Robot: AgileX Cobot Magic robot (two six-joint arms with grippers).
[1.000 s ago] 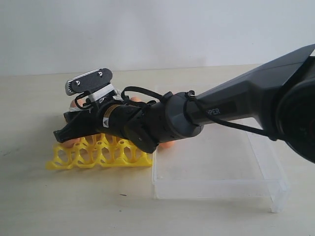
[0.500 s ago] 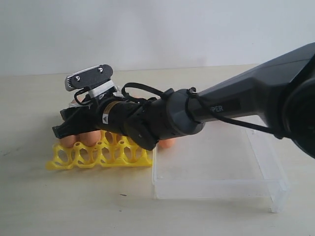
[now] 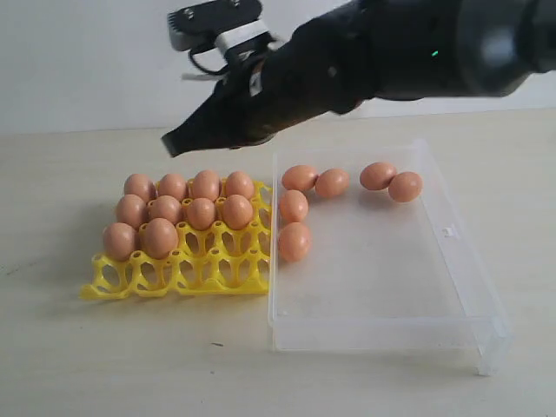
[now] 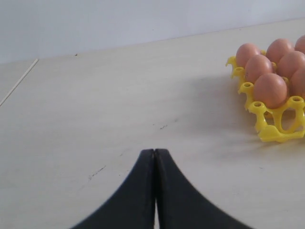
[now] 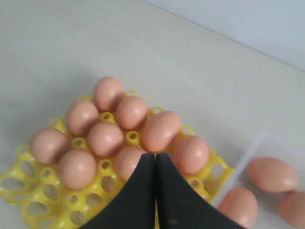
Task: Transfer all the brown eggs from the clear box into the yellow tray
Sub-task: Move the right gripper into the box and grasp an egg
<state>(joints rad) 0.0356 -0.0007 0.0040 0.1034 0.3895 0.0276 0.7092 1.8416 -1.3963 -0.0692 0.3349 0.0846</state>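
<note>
Ext view: right gripper (image 3: 172, 143) was down on the yellow tray (image 3: 174, 276) a sec ago. Now it's up at top centre, jaws clenched, empty. So that egg's delivered: ten brown eggs (image 3: 201, 213) in the tray at left, six in the clear box (image 3: 382, 334) at right.
Left wrist: left gripper (image 4: 155, 153) pinched together on nothing, tray's corner nearby.
Right wrist: closed tips above the tray. You've six to go.
</note>
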